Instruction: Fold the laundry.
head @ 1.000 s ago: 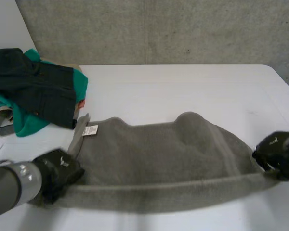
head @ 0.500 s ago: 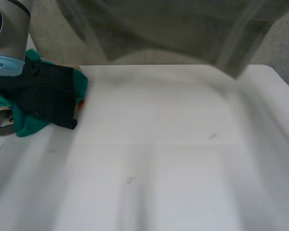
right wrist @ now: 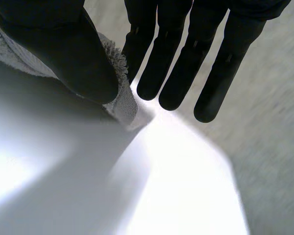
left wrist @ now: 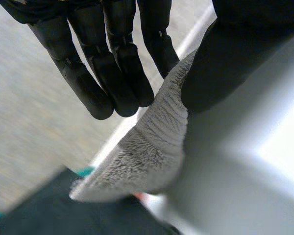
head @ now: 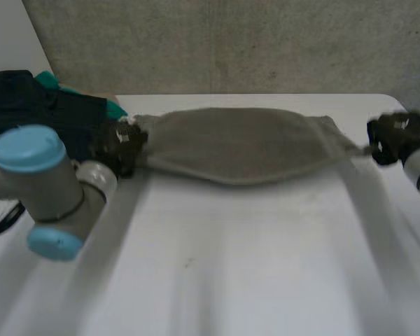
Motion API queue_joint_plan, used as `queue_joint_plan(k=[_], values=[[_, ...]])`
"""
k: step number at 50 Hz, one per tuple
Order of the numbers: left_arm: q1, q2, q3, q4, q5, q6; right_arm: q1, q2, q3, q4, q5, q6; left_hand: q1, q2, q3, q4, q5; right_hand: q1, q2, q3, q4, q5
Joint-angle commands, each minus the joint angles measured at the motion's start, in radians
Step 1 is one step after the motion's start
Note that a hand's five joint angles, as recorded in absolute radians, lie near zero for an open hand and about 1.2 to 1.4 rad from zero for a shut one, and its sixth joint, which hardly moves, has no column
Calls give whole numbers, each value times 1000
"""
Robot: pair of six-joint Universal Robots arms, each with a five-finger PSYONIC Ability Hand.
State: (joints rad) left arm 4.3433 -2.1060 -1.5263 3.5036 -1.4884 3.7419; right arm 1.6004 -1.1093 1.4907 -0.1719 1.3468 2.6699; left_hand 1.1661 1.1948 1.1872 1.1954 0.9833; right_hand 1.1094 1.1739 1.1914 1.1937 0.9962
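Observation:
A grey terry towel (head: pixel 241 143) hangs stretched between my two hands above the far part of the white table (head: pixel 252 266), sagging in the middle. My left hand (head: pixel 122 147) pinches its left corner; in the left wrist view the thumb (left wrist: pixel 220 68) presses the towel (left wrist: pixel 147 147) against the fingers (left wrist: pixel 112 73). My right hand (head: pixel 395 136) pinches the right corner; in the right wrist view the thumb (right wrist: pixel 68 54) clamps the towel edge (right wrist: pixel 120 95) against the fingers (right wrist: pixel 181 63).
A pile of other laundry, dark navy cloth (head: pixel 35 105) over teal cloth (head: pixel 112 108), lies at the table's far left, right behind my left hand. My left arm's wrist (head: pixel 45 189) stands over the table's left side. A grey wall rises behind the table.
The towel lay flat near the table's front a second ago with both hands at its near corners. Both hands have swung it up and away; it now hangs over the far part.

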Motion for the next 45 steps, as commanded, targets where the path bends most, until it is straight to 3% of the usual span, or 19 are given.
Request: queue_joint_plan(k=[1, 8, 12, 18, 31, 45], values=[[-19, 112, -199, -135, -1, 88, -83, -101, 121, 225, 9, -226, 230, 201, 209, 201, 238, 287, 222, 205, 203, 226], [-59, 319, -356, -475, -13, 189, -197, -256, 195, 680, 5, -496, 230, 201, 209, 201, 238, 287, 222, 205, 203, 226], [-80, 337, -348, -624, -10, 216, -215, -258, 197, 756, -23, -596, 230, 201, 209, 201, 238, 287, 222, 205, 203, 226], [-91, 278, -221, -661, -15, 223, -177, -181, 137, 651, -20, -533, 230, 201, 209, 201, 238, 287, 222, 205, 203, 226], [-99, -53, 265, -393, -18, 285, -63, 5, -50, 271, 31, -248, 230, 201, 209, 201, 238, 287, 222, 205, 203, 226], [-111, -376, 690, -353, -43, 332, 6, 190, -211, -43, 126, -234, 230, 201, 209, 201, 238, 287, 222, 205, 203, 226]])
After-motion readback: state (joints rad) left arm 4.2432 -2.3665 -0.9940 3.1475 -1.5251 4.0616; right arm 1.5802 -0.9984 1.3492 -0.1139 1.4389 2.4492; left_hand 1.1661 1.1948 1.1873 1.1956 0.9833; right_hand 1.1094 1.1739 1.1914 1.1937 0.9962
